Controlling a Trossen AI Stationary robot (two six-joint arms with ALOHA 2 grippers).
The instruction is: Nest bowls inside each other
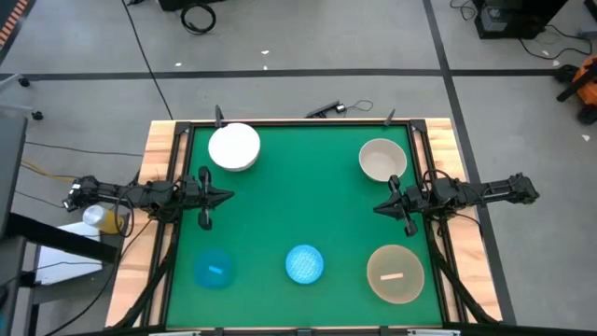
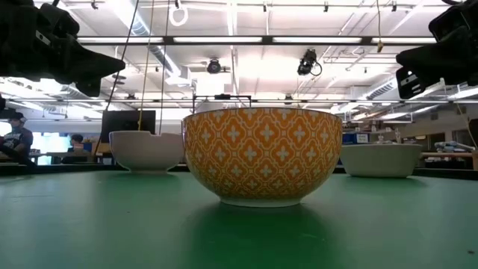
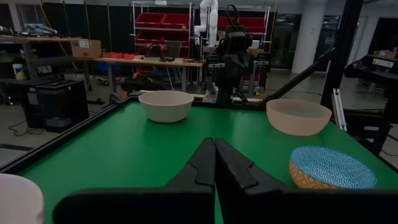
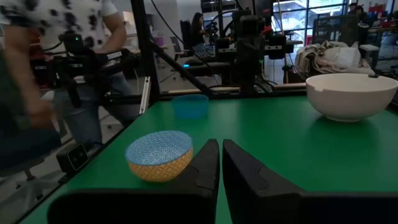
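Observation:
Five bowls stand apart, each on its base on the green mat. The white bowl [image 1: 233, 147] is far left and the cream bowl [image 1: 382, 160] far right. Along the near edge stand the plain blue bowl [image 1: 214, 269], the blue-patterned bowl [image 1: 304, 264] with its orange outside [image 2: 261, 155], and the wider tan bowl [image 1: 395, 273]. My left gripper [image 1: 224, 196] hovers shut at the mat's left edge, pointing level inward. My right gripper [image 1: 378, 207] hovers at the right edge, shut but for a thin slit, facing it. Neither holds anything.
Wooden rails and black frame bars [image 1: 173, 224] border the mat on both sides. A person [image 4: 68, 74] stands beyond the table's left side, seen in the right wrist view. The mat's middle [image 1: 308, 187] between the two grippers is bare green.

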